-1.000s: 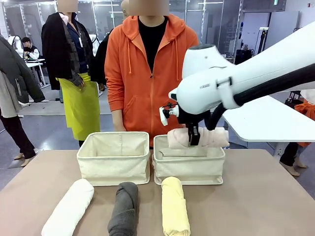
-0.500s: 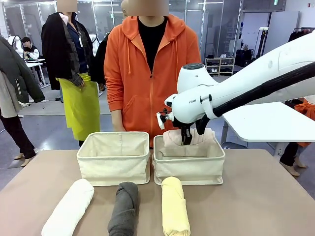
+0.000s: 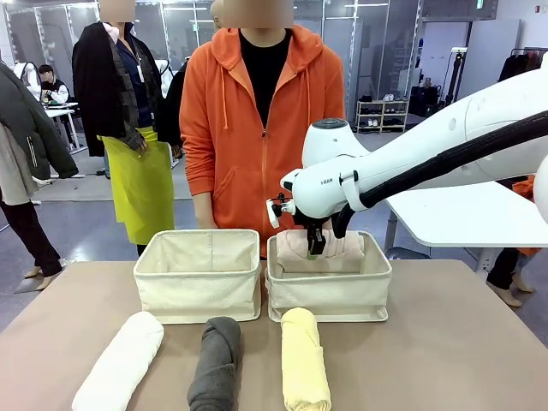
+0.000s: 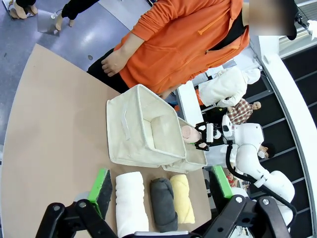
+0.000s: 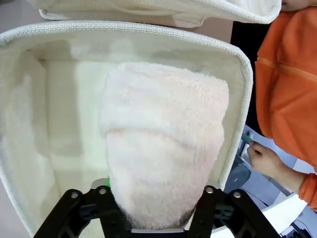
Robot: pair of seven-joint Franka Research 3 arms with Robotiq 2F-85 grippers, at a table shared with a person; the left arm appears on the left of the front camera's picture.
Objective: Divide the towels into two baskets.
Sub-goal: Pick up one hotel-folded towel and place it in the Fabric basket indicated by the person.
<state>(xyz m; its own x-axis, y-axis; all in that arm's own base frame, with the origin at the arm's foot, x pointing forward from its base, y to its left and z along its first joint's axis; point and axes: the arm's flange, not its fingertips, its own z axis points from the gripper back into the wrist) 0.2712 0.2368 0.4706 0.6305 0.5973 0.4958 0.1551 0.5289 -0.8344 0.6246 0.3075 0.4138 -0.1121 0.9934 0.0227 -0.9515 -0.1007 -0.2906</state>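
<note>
Pink towel (image 3: 347, 247) clenched in the right fingers (image 3: 316, 245), half sunk into the basket (image 3: 330, 298) right of frame centre: lower level until settled on the bottom, then release straight upward, left fingers (image 4: 101, 186) idle and spread.

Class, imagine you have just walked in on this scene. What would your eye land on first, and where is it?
First, the right tool, on a big white arm reaching in from the right, clamped on the pale pink towel, which is partly down in the right basket, just in front of a person in an orange hoodie. Next, a row at the near edge of the table: the white towel, dark grey towel and pale yellow towel.
</note>
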